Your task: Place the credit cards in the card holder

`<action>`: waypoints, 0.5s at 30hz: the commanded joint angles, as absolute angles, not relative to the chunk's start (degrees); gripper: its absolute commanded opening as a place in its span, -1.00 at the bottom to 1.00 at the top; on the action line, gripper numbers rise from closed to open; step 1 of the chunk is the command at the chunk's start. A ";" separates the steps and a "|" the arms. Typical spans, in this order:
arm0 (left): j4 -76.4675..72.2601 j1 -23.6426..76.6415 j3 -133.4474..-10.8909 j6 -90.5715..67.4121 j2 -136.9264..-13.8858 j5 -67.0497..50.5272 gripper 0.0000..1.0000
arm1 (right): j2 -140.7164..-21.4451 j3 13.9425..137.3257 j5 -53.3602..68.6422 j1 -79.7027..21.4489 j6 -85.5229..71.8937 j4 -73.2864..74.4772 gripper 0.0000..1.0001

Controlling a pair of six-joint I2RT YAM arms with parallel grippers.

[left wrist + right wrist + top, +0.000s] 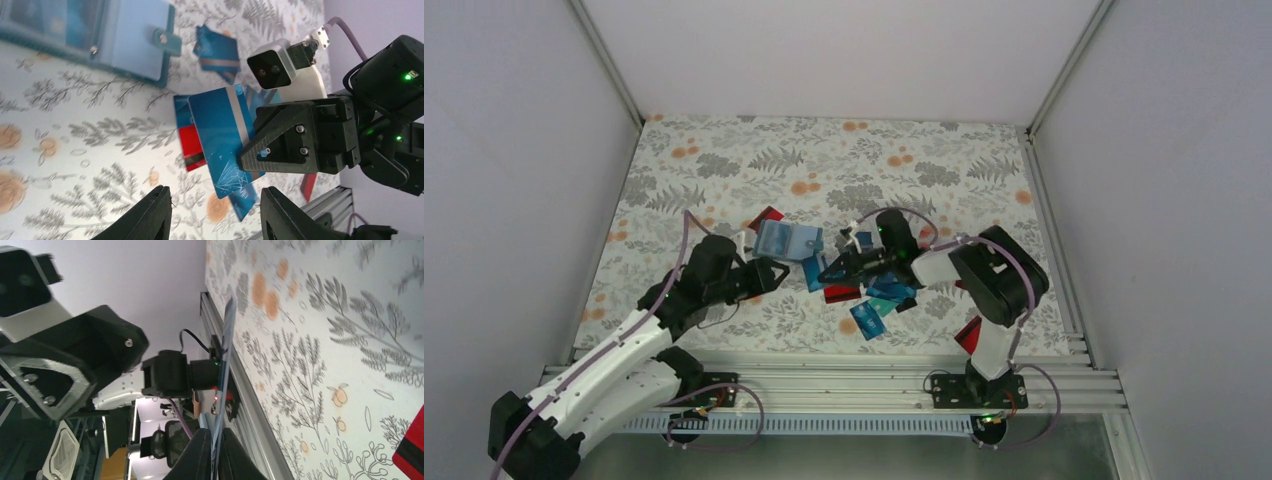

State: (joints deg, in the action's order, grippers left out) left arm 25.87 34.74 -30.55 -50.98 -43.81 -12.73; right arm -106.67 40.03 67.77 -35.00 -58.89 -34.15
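card holder [786,240]: lies open and flat on the floral worktop [724,160], pale-blue pockets facing up, with its snap tab [167,41] sticking out from one edge. Neither gripper touches it.
left gripper [215,192]: just to the near-left of the card holder. Its jaws stand apart with nothing between them, and it faces the held card.
right gripper [216,437]: just to the near-right of the card holder, closed on the blue striped card [220,140] and pinching it by one long edge.
held card: on the near side of the card holder, between the two grippers, with its free edge toward the left gripper. The right wrist view shows it edge-on. Whether the free edge touches the worktop cannot be told.
credit cards [886,295]: a loose overlapping heap, mostly blue and teal, to the right of the card holder, under and beside the right gripper.
red card [189,145]: on the worktop on the near side of the card holder, partly covered by the held card.
dark blue card [217,52]: flat on the worktop, just beside the card holder's snap tab.
second red card [766,215]: at the card holder's far-left corner.
third red card [969,333]: well apart from the card holder, by the right arm's base.
in the way: the right arm's wrist camera [272,65] and black gripper body hang over the heap and hide part of it from the left wrist view.
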 commanded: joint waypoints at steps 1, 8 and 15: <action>16.25 31.27 -32.63 -49.48 -45.77 -20.84 -0.10 | -102.17 41.97 69.98 -31.69 -59.65 -30.96 -0.92; 2.00 27.29 -34.17 -50.30 -52.28 -31.72 -0.09 | -97.21 44.11 71.59 -27.61 -60.99 -29.17 -0.92; -7.38 26.89 -35.31 -50.88 -57.92 -37.08 -0.03 | -95.71 46.47 73.01 -26.19 -62.91 -29.44 -0.92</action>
